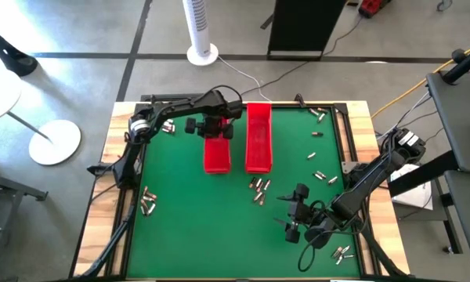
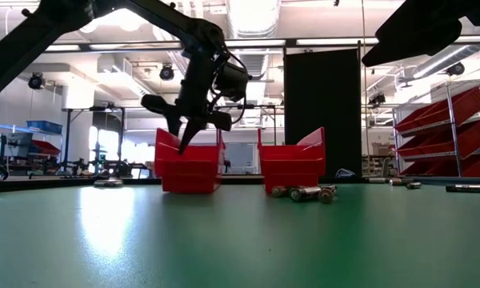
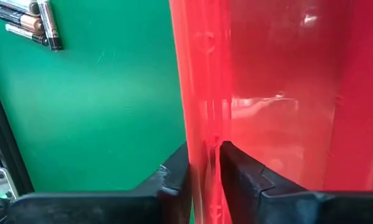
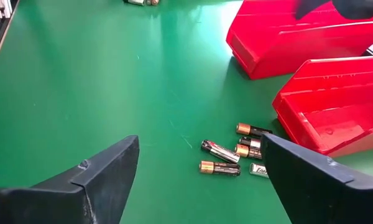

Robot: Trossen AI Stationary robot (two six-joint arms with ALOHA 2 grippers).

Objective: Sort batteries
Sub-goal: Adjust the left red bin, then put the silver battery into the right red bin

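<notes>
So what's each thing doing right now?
Left gripper: fingers astride the left tray's wall, one each side.
Right gripper: open, above the mat near the battery pile.
Left tray: flat on the mat.
Right tray: flat, untouched.
Battery pile: lying loose beside the trays.
</notes>
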